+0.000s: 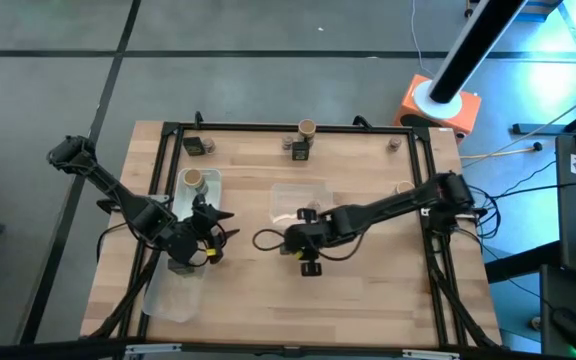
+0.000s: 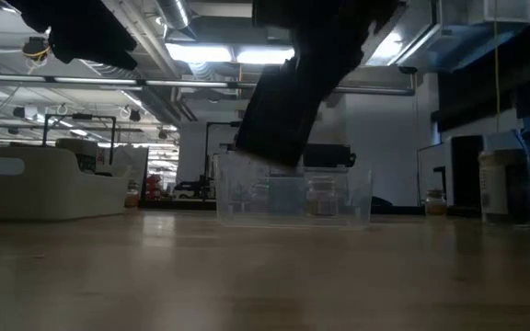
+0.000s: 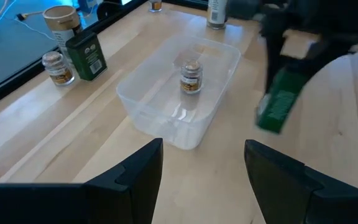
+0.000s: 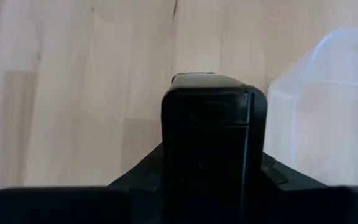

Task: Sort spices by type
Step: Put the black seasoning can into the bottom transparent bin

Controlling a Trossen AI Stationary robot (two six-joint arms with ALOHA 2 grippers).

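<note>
Fingers (image 3: 143,171) of the left gripper (image 3: 201,174) stand apart with nothing between them; we place that gripper (image 1: 208,238) over the left of the bench (image 1: 368,290), between two clear trays, one holding a tan-topped jar (image 1: 194,179) and one nearer the front edge (image 1: 173,295).

Right gripper (image 1: 309,262): fingers clamped on a dark packet (image 4: 213,143), held above the bench just in front of the middle tray (image 1: 303,197). From the left wrist view we see the same packet (image 3: 279,106) as green-labelled, tilted, hanging beside that tray (image 3: 166,124). In the right wrist view the tray's pale wall (image 4: 328,124) sits close beside the packet.

Inside the middle tray we note one squat jar (image 3: 191,78), upright.

Along the far edge of the bench: a tall tan-topped jar (image 3: 62,25), a second dark packet (image 3: 87,56) in front of it, and a small squat jar (image 3: 58,67) just beside them. Further small containers (image 1: 198,146) (image 1: 395,145) stand at the far corners; kind too small to tell.

Low view: tray (image 2: 293,198) seen level, arm dark above it.
</note>
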